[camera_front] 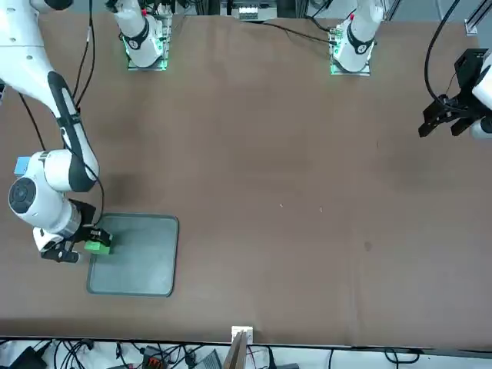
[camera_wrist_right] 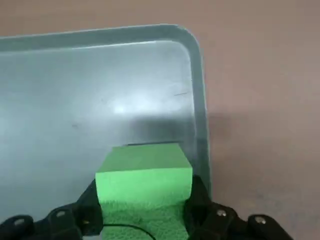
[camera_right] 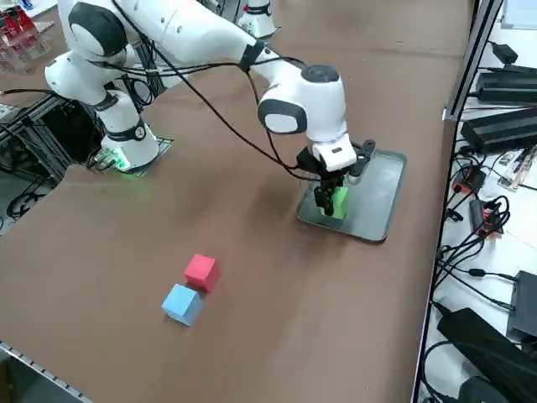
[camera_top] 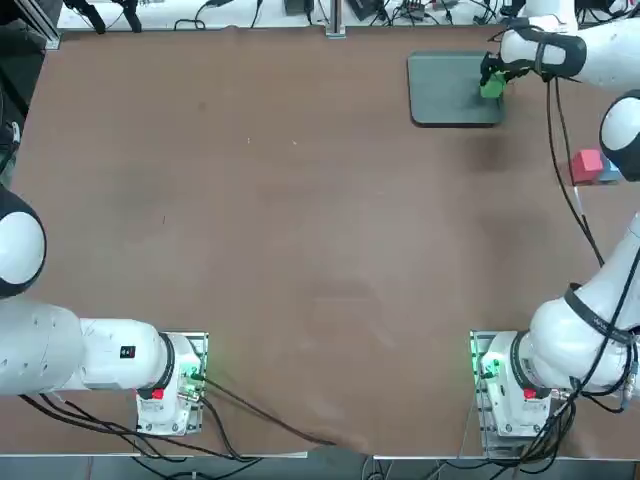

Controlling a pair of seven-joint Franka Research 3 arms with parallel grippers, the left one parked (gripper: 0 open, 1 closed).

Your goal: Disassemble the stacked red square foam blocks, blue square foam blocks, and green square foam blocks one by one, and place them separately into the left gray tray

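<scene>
the green foam block [camera_top: 492, 86] is in the upper right of the top view, at the right side of the gray tray [camera_top: 450, 92]. the right claw [camera_wrist_right: 145, 200] is closed on it, open only so wide as the block, with one finger on each side. i cannot tell if the block touches the tray floor. the risk, i think, is the rim: if the claw lets go too near to this side, the block can land on the edge and tip out. if it opens too high, the soft block may bounce or roll.

in the lower left of the right side view, the red block [camera_right: 202, 272] and the blue block [camera_right: 182, 304] sit close together on the tabletop [camera_right: 109, 277]. a careless finger could push one while picking the other.
</scene>
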